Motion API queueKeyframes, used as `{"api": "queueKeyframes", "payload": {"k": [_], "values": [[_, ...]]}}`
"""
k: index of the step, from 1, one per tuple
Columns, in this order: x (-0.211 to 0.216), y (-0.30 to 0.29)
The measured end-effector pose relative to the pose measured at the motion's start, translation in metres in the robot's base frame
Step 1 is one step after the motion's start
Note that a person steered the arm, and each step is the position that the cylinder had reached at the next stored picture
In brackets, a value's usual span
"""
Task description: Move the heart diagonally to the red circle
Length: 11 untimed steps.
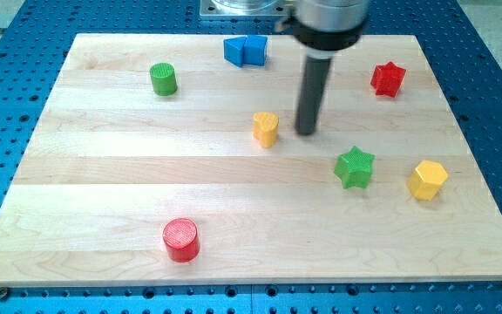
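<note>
The yellow heart (266,128) sits near the board's middle. The red circle (181,240) stands at the view's bottom left, far down and to the left of the heart. My tip (307,133) rests on the board just to the right of the heart, a small gap between them, not touching it. The dark rod rises from the tip to the arm's body at the view's top.
A green circle (163,78) stands at the upper left. A blue block (246,51) lies at the top middle. A red star (388,79) is at the upper right. A green star (355,167) and a yellow hexagon (427,180) lie at the right. The wooden board (103,174) lies on a blue perforated table.
</note>
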State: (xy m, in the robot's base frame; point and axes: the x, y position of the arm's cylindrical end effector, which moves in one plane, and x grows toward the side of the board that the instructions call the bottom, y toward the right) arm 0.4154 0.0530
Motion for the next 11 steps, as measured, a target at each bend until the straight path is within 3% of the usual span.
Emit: {"api": "queueKeyframes", "payload": {"k": [1,2,4,5,7,8,9,11], "values": [[0.005,-0.096],[0.018,-0.102],[0.039,-0.214],[0.081,-0.192],[0.054,-0.275],[0.027,-0.278],[0.055,-0.218],[0.02,0.043]]}}
